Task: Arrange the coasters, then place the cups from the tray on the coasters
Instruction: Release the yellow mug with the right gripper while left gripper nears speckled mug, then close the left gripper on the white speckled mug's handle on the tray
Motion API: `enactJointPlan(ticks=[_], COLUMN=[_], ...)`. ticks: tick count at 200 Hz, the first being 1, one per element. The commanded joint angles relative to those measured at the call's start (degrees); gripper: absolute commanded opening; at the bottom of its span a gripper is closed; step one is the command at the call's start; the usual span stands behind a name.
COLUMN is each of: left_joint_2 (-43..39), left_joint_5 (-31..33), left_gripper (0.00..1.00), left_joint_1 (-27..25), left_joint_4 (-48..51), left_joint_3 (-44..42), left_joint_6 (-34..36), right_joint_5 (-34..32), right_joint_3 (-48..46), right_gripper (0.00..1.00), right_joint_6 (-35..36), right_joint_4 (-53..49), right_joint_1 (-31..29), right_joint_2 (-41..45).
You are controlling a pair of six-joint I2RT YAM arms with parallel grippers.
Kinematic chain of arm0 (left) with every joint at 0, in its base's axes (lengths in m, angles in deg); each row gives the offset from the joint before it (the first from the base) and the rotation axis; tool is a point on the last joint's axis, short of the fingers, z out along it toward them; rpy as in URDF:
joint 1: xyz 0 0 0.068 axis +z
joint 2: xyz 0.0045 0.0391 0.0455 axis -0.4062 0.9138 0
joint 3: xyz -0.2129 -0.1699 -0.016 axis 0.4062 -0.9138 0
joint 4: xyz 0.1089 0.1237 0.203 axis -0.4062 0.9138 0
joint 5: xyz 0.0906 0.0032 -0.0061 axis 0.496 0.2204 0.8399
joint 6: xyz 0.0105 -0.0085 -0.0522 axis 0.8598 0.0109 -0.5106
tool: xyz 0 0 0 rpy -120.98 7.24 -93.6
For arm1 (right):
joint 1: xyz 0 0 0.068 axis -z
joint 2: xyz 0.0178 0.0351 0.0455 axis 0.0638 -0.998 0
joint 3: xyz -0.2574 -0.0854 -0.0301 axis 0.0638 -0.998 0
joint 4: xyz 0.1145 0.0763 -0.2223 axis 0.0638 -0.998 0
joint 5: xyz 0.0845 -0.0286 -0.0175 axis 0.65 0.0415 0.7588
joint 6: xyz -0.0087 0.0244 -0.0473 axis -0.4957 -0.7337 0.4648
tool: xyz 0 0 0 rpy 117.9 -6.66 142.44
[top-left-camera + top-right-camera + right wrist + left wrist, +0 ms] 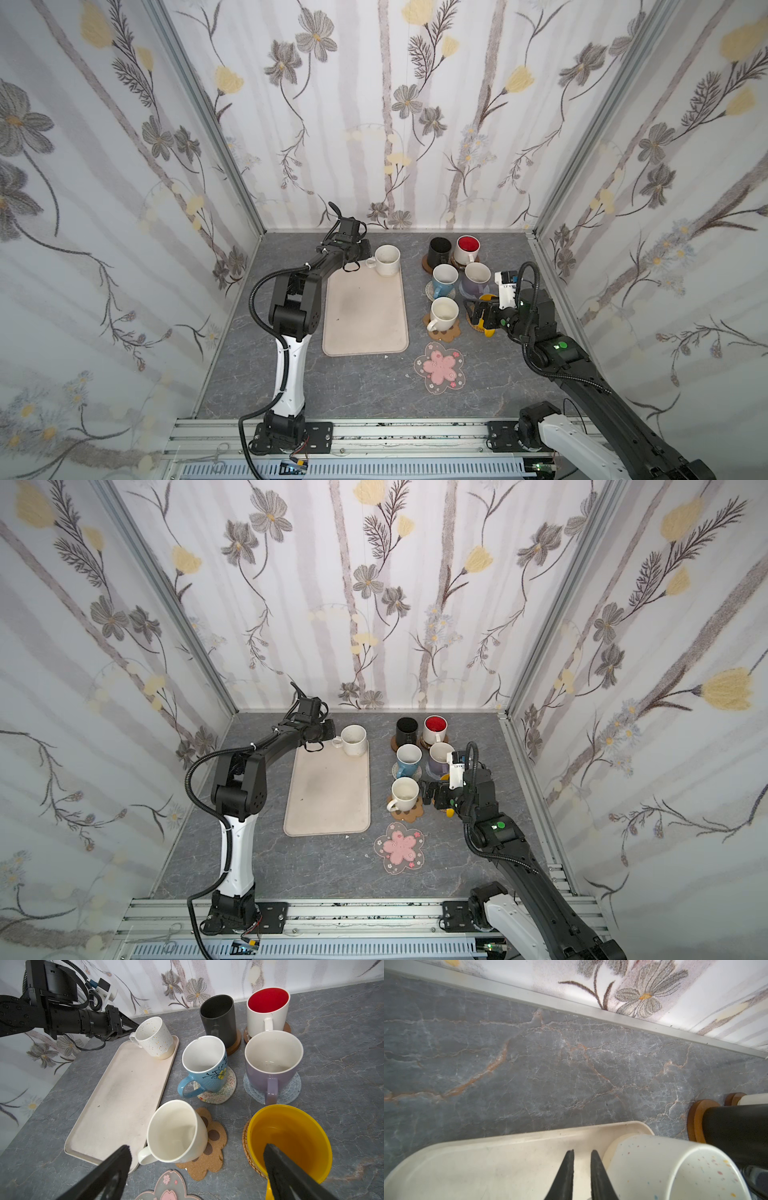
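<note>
One cup on the tray: the speckled off-white mug (387, 259) stands upright at the far end of the beige tray (365, 316), its handle turned toward the left arm.
Left claw (582, 1151): low over that far end, just beside the mug on its handle side. The jaws are drawn narrow, with a slim gap at the tips. The handle seems to sit further back between the fingers, but I cannot tell whether it is pinched.
Right claw (197, 1146): spread wide and holding nothing. One finger hangs over the mouth of the yellow mug (291, 1132), the other over the near end of the tray.
Yellow mug: on the rattan coaster (246, 1147).
Plain off-white mug (176, 1132): on the paw coaster (214, 1147), in line between the right claw's fingers.
Far pair: the black mug (439, 249) and the red-lined white mug (467, 247), each on a wooden disc.
Middle pair: the blue mug (204, 1068) on the woven coaster (226, 1088), and the lilac mug (272, 1064) on the grey coaster (291, 1088).
Flower coaster (439, 368): flat on the bench (353, 386), carrying no cup — just beside the paw coaster, on its near side.
</note>
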Motion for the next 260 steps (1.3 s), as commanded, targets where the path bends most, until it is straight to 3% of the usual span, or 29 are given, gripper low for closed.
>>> enactJointPlan(ticks=[1,73,112,162,207,260], left_joint_2=[-1.99,-8.12,-11.48,-13.96,-13.84,-11.46], left_joint_5=[1.53,3.87,4.52,-1.59,-5.67,-6.67], left_gripper=[0.17,0.19,0.35,0.49,0.47,0.4], left_joint_1=[-0.79,-3.62,-3.6,-3.6,-3.85,-4.02], left_joint_4=[0.11,0.0,-0.03,0.08,0.6,1.31], left_joint_3=[-2.32,-10.72,-13.47,-13.8,-13.87,-13.11], left_joint_6=[-0.13,-1.01,0.59,10.15,18.0,21.22], right_joint_5=[1.39,3.36,3.89,4.23,4.16,4.04], right_joint_3=[-0.55,-1.41,-1.47,-1.76,-1.67,-1.43], right_gripper=[1.0,1.0,1.0,1.0,1.0,1.0], right_joint_6=[-0.1,-0.27,-0.28,-0.28,-0.28,-0.24], right_joint_4=[3.08,4.2,4.33,4.6,4.68,4.69], right_joint_1=[-0.01,0.03,-0.05,-0.1,-0.09,-0.08], right_joint_2=[0.17,0.68,0.86,1.02,0.91,0.32])
